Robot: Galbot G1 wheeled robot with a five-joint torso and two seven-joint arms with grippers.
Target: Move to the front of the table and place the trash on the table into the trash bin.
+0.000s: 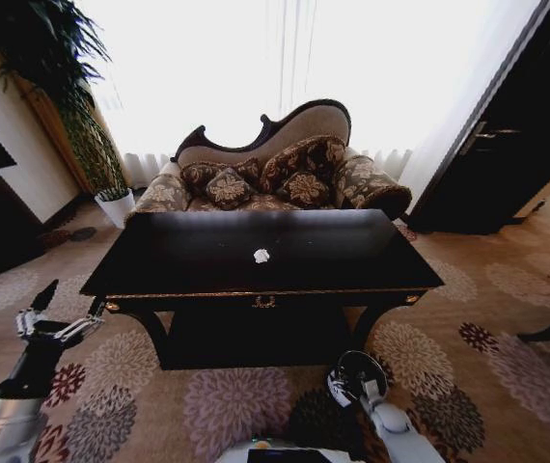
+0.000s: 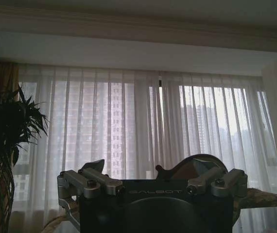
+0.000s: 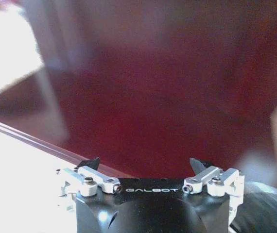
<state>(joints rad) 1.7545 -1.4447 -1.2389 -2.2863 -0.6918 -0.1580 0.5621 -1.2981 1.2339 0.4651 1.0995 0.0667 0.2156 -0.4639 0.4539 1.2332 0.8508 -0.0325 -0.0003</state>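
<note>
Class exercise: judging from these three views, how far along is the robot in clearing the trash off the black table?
Done: the robot faces the front of the table. In hand: nothing; the left gripper is raised at the table's left corner with open jaws, and the right gripper, low in front, is open too. Left: one white paper wad sits on the tabletop.

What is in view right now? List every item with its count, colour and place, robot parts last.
table: one, glossy black with gold trim, centre, in front of the sofa
paper wad: one, white, near the middle of the tabletop
sofa: one, brown floral with dark frame, behind the table
cushions: several, patterned brown, on the sofa
plant: one, dark green, far left corner
plant pot: one, white, on the floor left of the sofa
curtains: sheer white, across the window
carpet: beige with floral medallions
left gripper: open, raised left of the table
right gripper: open, low before the table's front
</note>
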